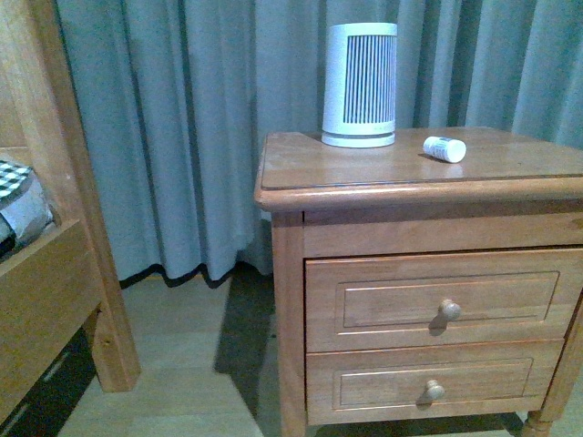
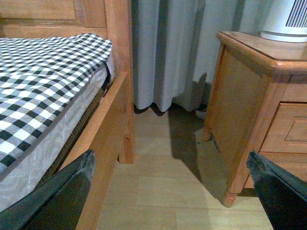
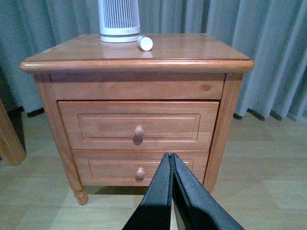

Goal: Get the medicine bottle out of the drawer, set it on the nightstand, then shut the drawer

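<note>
Far left, wooden bed frame (image 1: 55, 237) with checked bedding (image 2: 43, 91); grey curtain (image 1: 182, 137) behind. Left gripper (image 2: 177, 191) spread wide, empty, hanging low between bed and nightstand (image 1: 364, 177). On the nightstand top, white slatted device (image 1: 360, 84) standing upright near the back edge. Just beside it, to the right and apart from it, medicine bottle (image 1: 444, 148) lying on its side, cap end toward the front in the right wrist view (image 3: 145, 43). Judged light, rigid, smooth plastic, so prone to roll or slip; best pinched across the round body near mid-length. Below, taller drawer (image 1: 437, 300) flush with the frame, round knob (image 1: 449, 309) free; shallower drawer front (image 1: 428, 387) beneath, also flush. Right gripper (image 3: 171, 187) pressed closed, nothing between the fingers, aimed at the drawer fronts from a distance. Task looks essentially done
</note>
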Controlling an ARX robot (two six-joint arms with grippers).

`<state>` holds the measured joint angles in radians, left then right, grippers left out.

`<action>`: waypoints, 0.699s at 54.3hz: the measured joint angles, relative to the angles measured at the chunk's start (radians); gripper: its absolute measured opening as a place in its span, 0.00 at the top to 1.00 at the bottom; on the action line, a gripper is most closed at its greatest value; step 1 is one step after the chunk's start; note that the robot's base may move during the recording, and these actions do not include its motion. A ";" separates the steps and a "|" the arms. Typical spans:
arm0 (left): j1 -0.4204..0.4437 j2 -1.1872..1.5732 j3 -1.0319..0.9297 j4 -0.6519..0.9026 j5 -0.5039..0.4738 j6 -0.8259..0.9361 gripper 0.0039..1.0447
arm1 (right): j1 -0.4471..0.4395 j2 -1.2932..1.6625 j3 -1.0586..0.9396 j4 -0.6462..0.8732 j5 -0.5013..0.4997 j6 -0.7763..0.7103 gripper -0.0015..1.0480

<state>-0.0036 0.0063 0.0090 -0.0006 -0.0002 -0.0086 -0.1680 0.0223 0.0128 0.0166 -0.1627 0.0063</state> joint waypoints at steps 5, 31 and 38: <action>0.000 0.000 0.000 0.000 0.000 0.000 0.06 | 0.124 -0.013 0.000 -0.013 0.143 -0.002 0.93; 0.000 0.000 0.000 0.000 0.000 0.000 0.06 | 0.164 -0.015 0.000 -0.014 0.159 -0.003 0.06; 0.000 0.000 0.000 0.000 0.000 0.000 0.06 | 0.164 -0.015 0.000 -0.014 0.159 -0.003 0.07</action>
<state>-0.0036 0.0063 0.0093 -0.0006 -0.0002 -0.0086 -0.0040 0.0071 0.0128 0.0025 -0.0036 0.0032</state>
